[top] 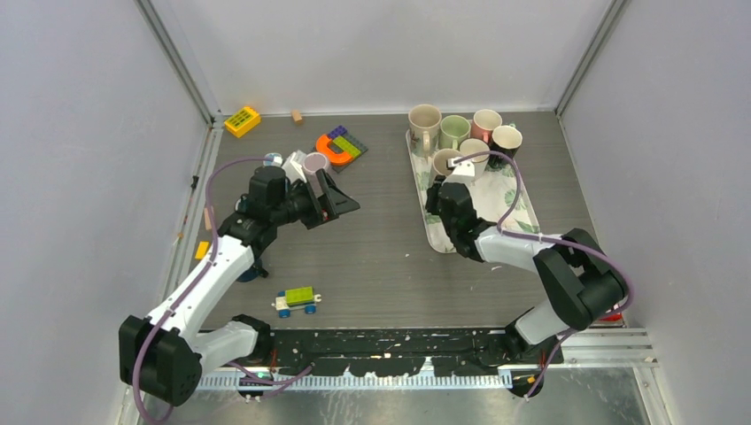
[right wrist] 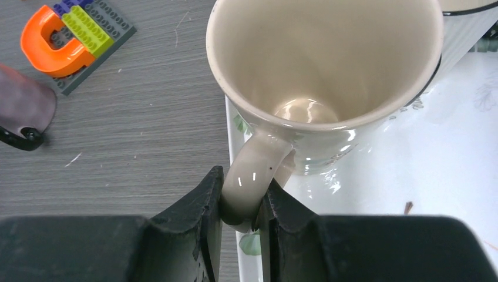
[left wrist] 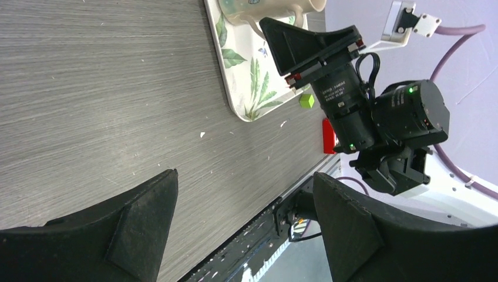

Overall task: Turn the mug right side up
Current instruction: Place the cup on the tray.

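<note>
A cream mug (right wrist: pixel 323 76) stands upright with its mouth up at the left edge of the leaf-patterned tray (right wrist: pixel 446 164). My right gripper (right wrist: pixel 241 205) is shut on the mug's handle (right wrist: pixel 252 173), with one finger on each side. In the top view the mug (top: pixel 443 162) sits just beyond the right gripper (top: pixel 437 188). My left gripper (top: pixel 335 202) is open and empty, and hovers over the table to the left of the tray. In its wrist view (left wrist: pixel 246 200) nothing is between its fingers. A mauve mug (top: pixel 314 164) with a black handle sits just behind it.
Several other mugs stand upright at the far end of the tray (top: pixel 496 199). An orange U-piece on a grey brick plate (top: pixel 339 147), a yellow brick (top: pixel 242 120) and a small wooden block (top: pixel 297 116) lie at the far left. A toy car (top: pixel 297 301) lies near the front.
</note>
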Robot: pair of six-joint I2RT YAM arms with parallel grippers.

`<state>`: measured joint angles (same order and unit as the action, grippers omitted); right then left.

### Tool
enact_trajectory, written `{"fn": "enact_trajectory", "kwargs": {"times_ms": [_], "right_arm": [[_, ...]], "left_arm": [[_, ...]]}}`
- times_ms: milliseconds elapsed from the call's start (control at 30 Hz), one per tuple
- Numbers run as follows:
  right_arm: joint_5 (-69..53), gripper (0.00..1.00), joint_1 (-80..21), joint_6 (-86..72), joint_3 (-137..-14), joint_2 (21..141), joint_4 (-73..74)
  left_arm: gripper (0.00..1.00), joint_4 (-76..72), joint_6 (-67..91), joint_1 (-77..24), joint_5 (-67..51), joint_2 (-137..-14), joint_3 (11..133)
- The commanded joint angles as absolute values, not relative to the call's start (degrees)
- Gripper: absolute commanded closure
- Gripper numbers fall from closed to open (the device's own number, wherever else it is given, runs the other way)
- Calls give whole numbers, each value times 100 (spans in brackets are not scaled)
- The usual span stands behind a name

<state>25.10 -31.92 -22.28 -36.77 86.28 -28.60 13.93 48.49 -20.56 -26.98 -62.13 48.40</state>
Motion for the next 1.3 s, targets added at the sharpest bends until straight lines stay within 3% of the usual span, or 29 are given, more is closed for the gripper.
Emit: {"fn": "enact_trajectory", "kwargs": {"times_ms": [0, 833, 1133, 1267], "right_arm": [[2855, 99, -3113, -2141, -3875, 8940, -1941], [2119, 88, -2960, -1959, -4702, 9685, -2104], [2127, 71, -2948, -2053, -4825, 9639, -1873], [2136, 59, -2953, -2130, -4850, 9592, -1722]], "left_arm": [[14, 1490, 4652, -2021, -2843, -6003, 4869], [14, 1508, 4579, -1996, -2823, -5946, 4807], [13, 1610, 4512, -1947, -2754, -5952, 4825], [13, 1608, 4491, -1926, -2764, -5991, 4825]]}}
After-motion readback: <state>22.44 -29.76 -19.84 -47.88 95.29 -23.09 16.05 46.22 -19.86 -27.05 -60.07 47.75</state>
